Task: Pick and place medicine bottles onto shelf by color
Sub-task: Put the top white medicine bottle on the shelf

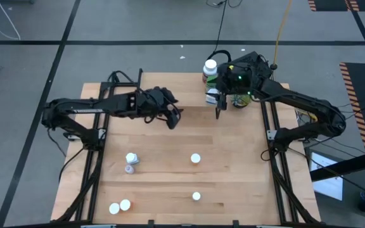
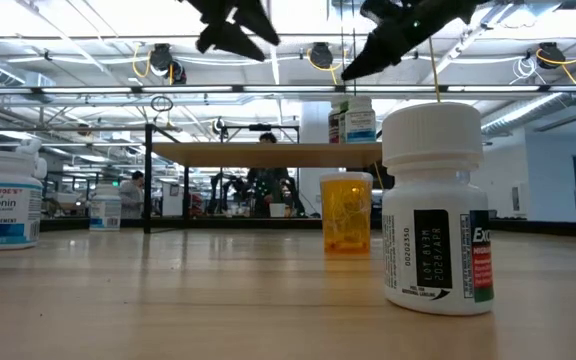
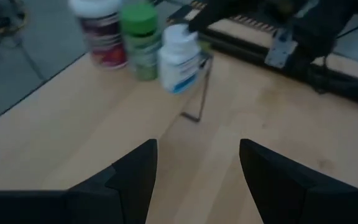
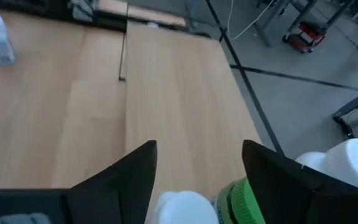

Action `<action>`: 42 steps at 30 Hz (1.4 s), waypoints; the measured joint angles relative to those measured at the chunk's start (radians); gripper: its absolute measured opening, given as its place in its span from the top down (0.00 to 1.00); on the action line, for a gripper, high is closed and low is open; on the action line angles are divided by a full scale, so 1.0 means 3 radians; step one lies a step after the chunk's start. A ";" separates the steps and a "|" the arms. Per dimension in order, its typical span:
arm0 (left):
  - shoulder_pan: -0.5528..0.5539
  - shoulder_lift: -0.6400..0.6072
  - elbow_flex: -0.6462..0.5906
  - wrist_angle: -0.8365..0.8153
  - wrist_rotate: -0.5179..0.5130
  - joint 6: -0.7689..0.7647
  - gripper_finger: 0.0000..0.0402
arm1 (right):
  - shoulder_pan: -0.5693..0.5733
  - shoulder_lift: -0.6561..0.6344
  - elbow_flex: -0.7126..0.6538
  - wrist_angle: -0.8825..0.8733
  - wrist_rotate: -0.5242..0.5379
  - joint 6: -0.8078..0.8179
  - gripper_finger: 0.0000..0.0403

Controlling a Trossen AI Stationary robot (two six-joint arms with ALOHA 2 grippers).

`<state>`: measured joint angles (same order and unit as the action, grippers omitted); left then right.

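Three bottles [image 1: 212, 79] stand on the shelf [image 1: 189, 88] under the right claw [image 1: 220, 101], empty, jaws apart.

Shelf [image 1: 189, 101]: three bottles [image 1: 211, 68] clustered on it beneath right hand [image 1: 219, 109]; left hand [image 1: 175, 119] beside. Counter [image 1: 233, 183]: six bottles [image 1: 196, 158] well apart from both hands.

both arms reach in toward the middle, raised above the table. the left gripper [image 1: 174, 118] hangs with fingers parted, and the right gripper [image 1: 219, 109] likewise, empty.
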<state>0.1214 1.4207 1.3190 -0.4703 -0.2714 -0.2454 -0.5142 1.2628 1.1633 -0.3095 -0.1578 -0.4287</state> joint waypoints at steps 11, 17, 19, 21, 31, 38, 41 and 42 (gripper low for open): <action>0.0883 -0.0685 0.0001 -0.1998 -0.0632 -0.0210 0.42 | 0.0232 -0.0283 -0.0283 0.0234 -0.0001 0.0804 0.42; 0.1861 -0.0664 0.0001 -0.2179 -0.0197 -0.0245 0.42 | 0.0348 -0.0320 -0.0503 0.0770 0.0023 0.0885 0.42; 0.2109 -0.0617 0.0001 -0.2211 -0.0133 -0.0411 0.42 | 0.0368 -0.0321 -0.0520 0.0782 0.0093 0.0966 0.42; 0.2296 -0.0586 0.0001 -0.2268 -0.0073 -0.0574 0.42 | 0.0372 -0.0321 -0.0520 0.0780 0.0109 0.1054 0.42; 0.2615 -0.0527 0.0001 -0.2285 0.0205 0.0164 0.42 | 0.0521 -0.0326 -0.0520 0.0772 0.0264 0.2092 0.42; 0.2741 -0.0341 0.0001 -0.2321 0.0470 0.0454 0.42 | 0.0784 -0.0485 -0.0520 0.0747 0.0252 0.2087 0.42; 0.2806 -0.0278 0.0001 -0.2304 0.0373 0.0405 0.42 | 0.0884 -0.0580 -0.0520 0.0757 0.0258 0.2086 0.43; 0.2822 -0.0241 0.0001 -0.2305 0.0367 0.0401 0.42 | 0.0914 -0.0611 -0.0520 0.0774 0.0259 0.2087 0.43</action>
<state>0.9680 1.3484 1.3193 -1.1616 -0.1612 -0.1251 -0.2399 1.0794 1.0073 -0.0774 -0.0801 0.1974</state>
